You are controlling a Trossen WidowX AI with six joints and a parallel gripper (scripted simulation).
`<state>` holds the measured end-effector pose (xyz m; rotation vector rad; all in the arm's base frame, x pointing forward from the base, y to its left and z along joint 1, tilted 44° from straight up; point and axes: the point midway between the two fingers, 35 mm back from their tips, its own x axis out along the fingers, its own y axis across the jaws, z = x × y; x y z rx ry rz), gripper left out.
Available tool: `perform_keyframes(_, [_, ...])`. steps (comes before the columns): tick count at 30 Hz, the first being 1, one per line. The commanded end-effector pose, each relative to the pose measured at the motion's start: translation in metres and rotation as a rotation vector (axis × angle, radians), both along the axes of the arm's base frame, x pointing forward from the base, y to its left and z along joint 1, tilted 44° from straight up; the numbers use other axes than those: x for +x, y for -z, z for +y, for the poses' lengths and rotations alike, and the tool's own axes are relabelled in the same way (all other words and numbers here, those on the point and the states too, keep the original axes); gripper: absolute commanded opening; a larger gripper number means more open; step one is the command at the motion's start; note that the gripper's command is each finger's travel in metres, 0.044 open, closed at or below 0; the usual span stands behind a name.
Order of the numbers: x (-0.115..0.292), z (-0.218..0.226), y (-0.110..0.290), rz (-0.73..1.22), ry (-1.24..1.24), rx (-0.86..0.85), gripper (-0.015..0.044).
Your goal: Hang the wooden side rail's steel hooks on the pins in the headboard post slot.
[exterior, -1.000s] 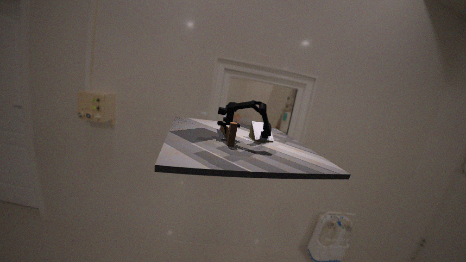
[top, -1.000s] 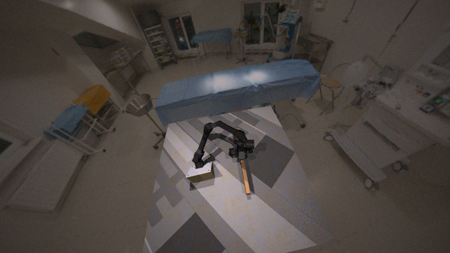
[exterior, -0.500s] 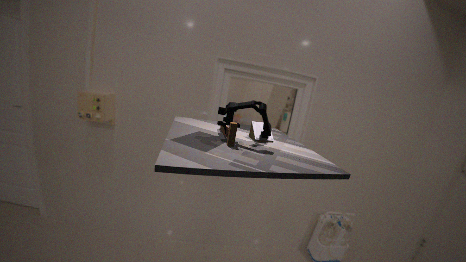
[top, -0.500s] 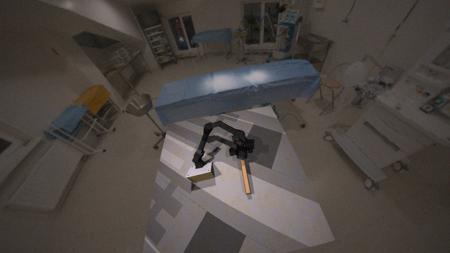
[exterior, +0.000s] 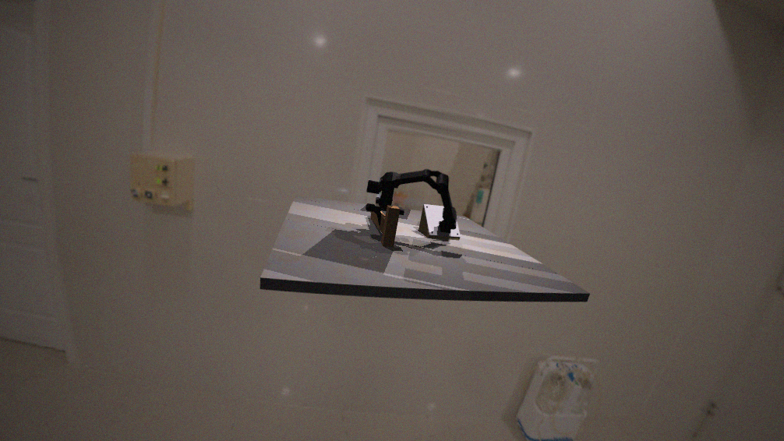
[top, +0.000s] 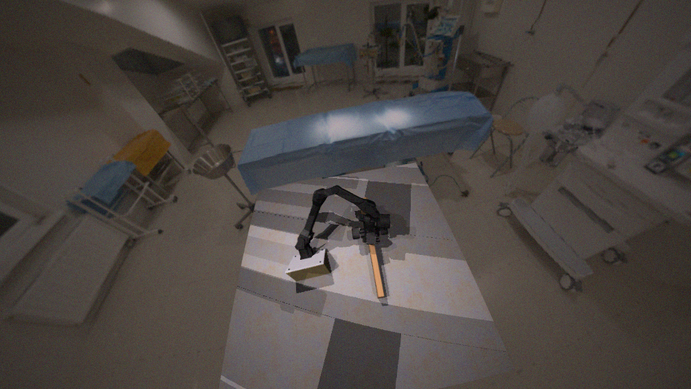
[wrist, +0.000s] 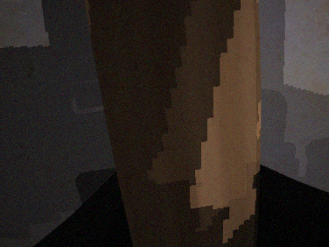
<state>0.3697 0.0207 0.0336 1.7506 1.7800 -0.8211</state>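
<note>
The wooden side rail [top: 376,271] [exterior: 390,227] [wrist: 175,134] is a long light-brown board on the patterned table [top: 435,299] [exterior: 329,262]. Its far end lies on the table toward the front. My gripper [top: 371,238] [exterior: 383,211] is shut on the rail's other end. In the wrist view the rail fills the middle of the frame and the dark fingers show at the bottom on either side of it. The steel hooks are hidden under the gripper. A small orange-brown patch [top: 360,212] shows just behind the gripper. I cannot make out the headboard post or its slot.
The arm's white base block [top: 309,263] [exterior: 434,219] stands left of the rail. A blue-draped operating table [top: 362,130] lies beyond the table's back edge. The table's front edge [exterior: 422,293] is a dark strip.
</note>
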Motion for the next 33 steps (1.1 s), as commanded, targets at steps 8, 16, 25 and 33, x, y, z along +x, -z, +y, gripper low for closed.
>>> perform_keyframes(8, [0.0014, -0.0008, -0.0029, -0.002, 0.009, 0.002, 0.0000])
perform_keyframes(16, [0.0007, -0.0003, -0.0035, -0.002, 0.009, 0.002, 0.0000])
perform_keyframes(25, [0.0011, 0.0010, -0.0034, -0.002, 0.009, 0.002, 0.0000])
perform_keyframes(33, [0.0018, 0.0016, -0.0041, -0.002, 0.009, 0.002, 0.0000])
